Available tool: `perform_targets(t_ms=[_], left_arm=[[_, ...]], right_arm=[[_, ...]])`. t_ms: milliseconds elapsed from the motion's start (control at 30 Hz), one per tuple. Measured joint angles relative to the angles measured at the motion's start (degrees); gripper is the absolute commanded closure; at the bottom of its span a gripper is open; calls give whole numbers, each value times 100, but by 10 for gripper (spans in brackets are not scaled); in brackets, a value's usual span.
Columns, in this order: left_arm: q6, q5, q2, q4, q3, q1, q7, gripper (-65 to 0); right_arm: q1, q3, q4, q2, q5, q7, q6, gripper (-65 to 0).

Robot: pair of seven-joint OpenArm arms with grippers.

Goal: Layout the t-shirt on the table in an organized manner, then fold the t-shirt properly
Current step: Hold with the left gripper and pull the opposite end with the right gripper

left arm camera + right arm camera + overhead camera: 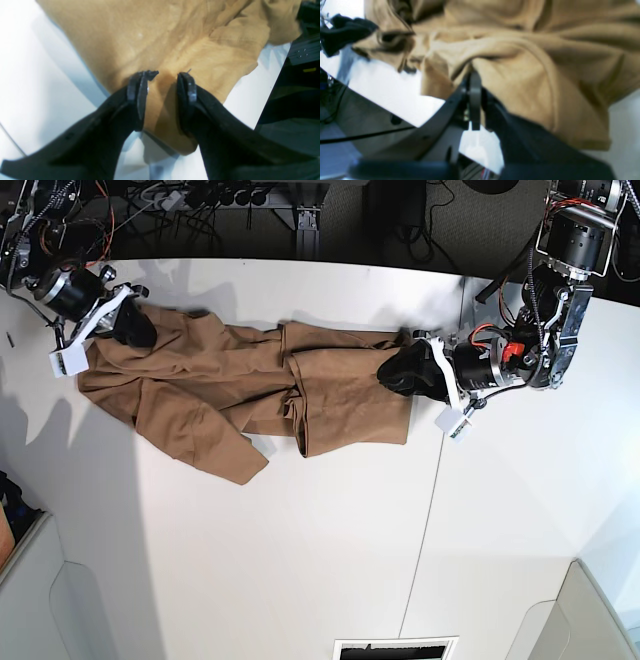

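Observation:
The tan-brown t-shirt (230, 380) lies rumpled across the far half of the white table (300, 560), one part folded over near its middle. My right gripper (135, 330) is at the shirt's left end. In the right wrist view it (473, 72) is shut on a puckered fold of the t-shirt (532, 87). My left gripper (395, 370) rests at the shirt's right end. The left wrist view shows it (165, 77) open, jaws apart, with the t-shirt's (150, 37) edge lying between the fingers.
Cables and dark gear (230, 195) run along the table's far edge. A thin dark seam line (425, 530) crosses the tabletop on the right. A dark slot (395, 648) sits at the near edge. The table's edge (275, 87) is close beside my left gripper.

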Motion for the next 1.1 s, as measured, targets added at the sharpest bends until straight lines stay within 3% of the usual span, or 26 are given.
perform_targets(t_ms=[333, 733, 833, 867, 900, 1100], left_arm=[[-24, 151, 2, 13, 0, 0, -4, -241], [-26, 166, 2, 15, 0, 0, -4, -241], [-24, 164, 2, 15, 0, 0, -4, -241], [-26, 162, 2, 15, 0, 0, -4, -241], [-26, 162, 2, 15, 0, 0, -4, -241], [-26, 168, 4, 15, 0, 0, -4, -241]], right_arm=[[850, -2, -177, -2, -173, 170, 13, 0], [1823, -2, -1856, -2, -551, 457, -2, 0], [1971, -4, -2083, -4, -540, 492, -2, -256], [1969, -4, -2111, -4, -538, 518, -4, -312], [1965, -4, -2116, -2, -542, 511, -2, -341], [1967, -2, -2116, -2, -549, 452, -33, -345]])
